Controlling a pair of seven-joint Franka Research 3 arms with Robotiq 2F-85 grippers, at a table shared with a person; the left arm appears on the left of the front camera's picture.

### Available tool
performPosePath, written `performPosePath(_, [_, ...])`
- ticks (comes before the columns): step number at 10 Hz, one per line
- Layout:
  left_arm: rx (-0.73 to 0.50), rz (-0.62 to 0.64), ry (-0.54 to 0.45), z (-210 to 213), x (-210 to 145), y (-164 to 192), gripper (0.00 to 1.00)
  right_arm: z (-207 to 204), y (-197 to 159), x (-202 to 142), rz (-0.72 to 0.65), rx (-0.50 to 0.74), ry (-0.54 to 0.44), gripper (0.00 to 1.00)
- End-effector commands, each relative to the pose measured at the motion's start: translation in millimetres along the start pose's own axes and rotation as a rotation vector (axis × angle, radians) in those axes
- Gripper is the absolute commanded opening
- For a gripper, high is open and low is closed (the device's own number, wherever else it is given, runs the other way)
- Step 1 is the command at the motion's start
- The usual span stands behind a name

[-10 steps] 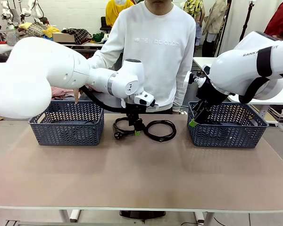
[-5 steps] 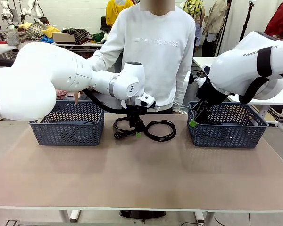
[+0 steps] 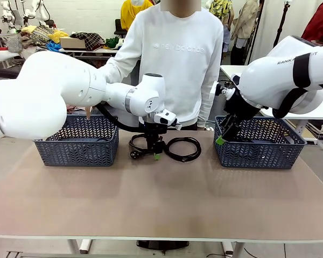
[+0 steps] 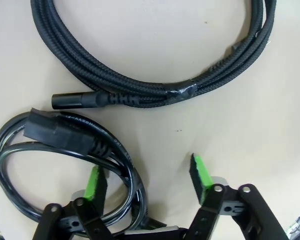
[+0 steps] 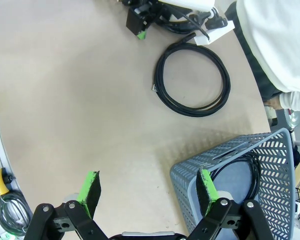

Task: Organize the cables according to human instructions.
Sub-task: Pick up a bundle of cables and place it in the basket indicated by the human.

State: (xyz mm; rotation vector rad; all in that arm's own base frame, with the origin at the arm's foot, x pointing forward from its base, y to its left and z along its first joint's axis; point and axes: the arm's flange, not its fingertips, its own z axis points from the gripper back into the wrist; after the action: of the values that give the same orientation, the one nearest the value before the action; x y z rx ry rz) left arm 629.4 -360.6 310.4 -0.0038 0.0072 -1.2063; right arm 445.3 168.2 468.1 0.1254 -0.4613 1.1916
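Beige tabletop (image 3: pixel 161 204). Glossy coiled cable (image 4: pixel 65 137) between fingers of left gripper (image 4: pixel 146 170), spread wide, gripping nothing; braided cable (image 4: pixel 140 95) just beyond fingertips. Dropped slightly lower this past second, likely readying a pinch. Right gripper (image 5: pixel 147 177) wide open, empty, over basket (image 5: pixel 270 145) rim.

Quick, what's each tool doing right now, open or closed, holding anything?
Left tool: open, straddling a strand of the smooth cable, not gripping.
Right tool: open, empty, by the rim of the basket.
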Motion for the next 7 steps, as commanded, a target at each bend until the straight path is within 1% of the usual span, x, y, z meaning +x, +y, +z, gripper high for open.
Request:
performPosePath(1, [0.045,0.026,0.014,5.2,1.0,3.3,0.64,0.6,0.9,0.7,0.002,-0.003,0.000,1.00])
performPosePath(2, [0.048,0.027,0.014,5.3,0.8,3.5,0.62,0.6,0.9,0.7,0.002,-0.003,0.000,1.00])
performPosePath(3, [0.047,0.027,0.018,4.5,1.1,3.8,0.45,0.6,0.9,0.7,0.002,-0.003,0.000,1.00])
performPosePath(4, [0.046,0.027,0.019,4.6,1.6,3.5,0.43,0.6,0.9,0.7,0.002,-0.003,0.000,1.00])
performPosePath(5, [0.041,0.028,0.017,4.3,1.7,3.9,0.26,0.6,0.9,0.7,0.002,-0.003,0.000,1.00])
performPosePath(6, [0.038,0.031,0.011,4.6,1.7,4.0,0.24,0.6,0.9,0.7,0.002,-0.003,0.000,1.00])
performPosePath(7, [0.040,0.035,0.008,5.3,1.4,4.0,0.07,0.6,0.9,0.7,0.002,-0.003,0.000,1.00])
